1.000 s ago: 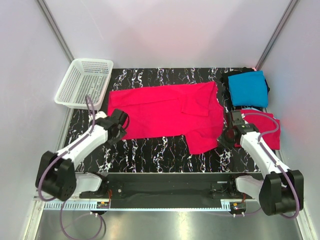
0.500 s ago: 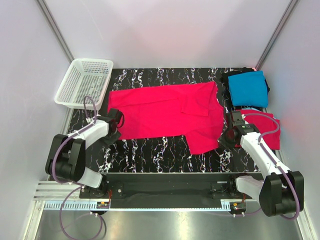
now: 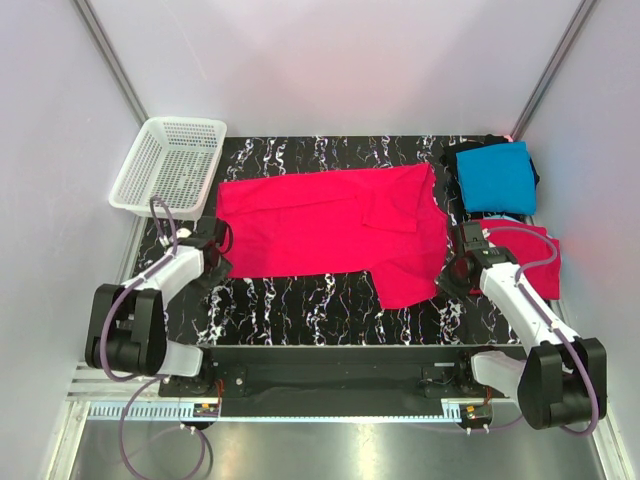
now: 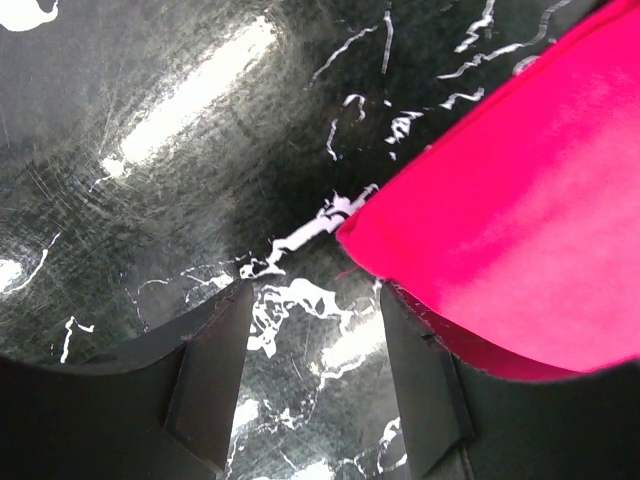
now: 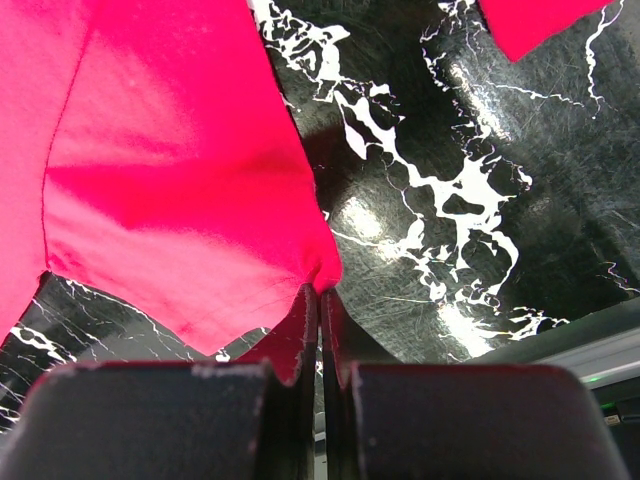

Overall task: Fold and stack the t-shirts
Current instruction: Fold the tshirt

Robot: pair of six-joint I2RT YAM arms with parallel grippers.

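A bright red t-shirt (image 3: 330, 225) lies spread flat on the black marbled table. My left gripper (image 3: 212, 240) is open and empty at its near left corner; in the left wrist view that corner (image 4: 500, 230) lies just beyond my right finger (image 4: 420, 380), with bare table between the jaws (image 4: 315, 340). My right gripper (image 3: 452, 268) is shut on the shirt's right edge, and the cloth (image 5: 170, 150) is pinched at the fingertips (image 5: 318, 292). A turquoise shirt (image 3: 495, 177) lies folded on a black one (image 3: 450, 158) at the back right. A second red shirt (image 3: 545, 262) lies partly under my right arm.
A white mesh basket (image 3: 168, 165) stands at the back left, just beyond my left gripper. Grey walls close in the table on the left, right and back. The second red shirt's corner (image 5: 530, 20) shows at the top of the right wrist view.
My left arm has folded back toward its base and its gripper has slid left, off the shirt's left edge. The right arm and the shirts have not moved.
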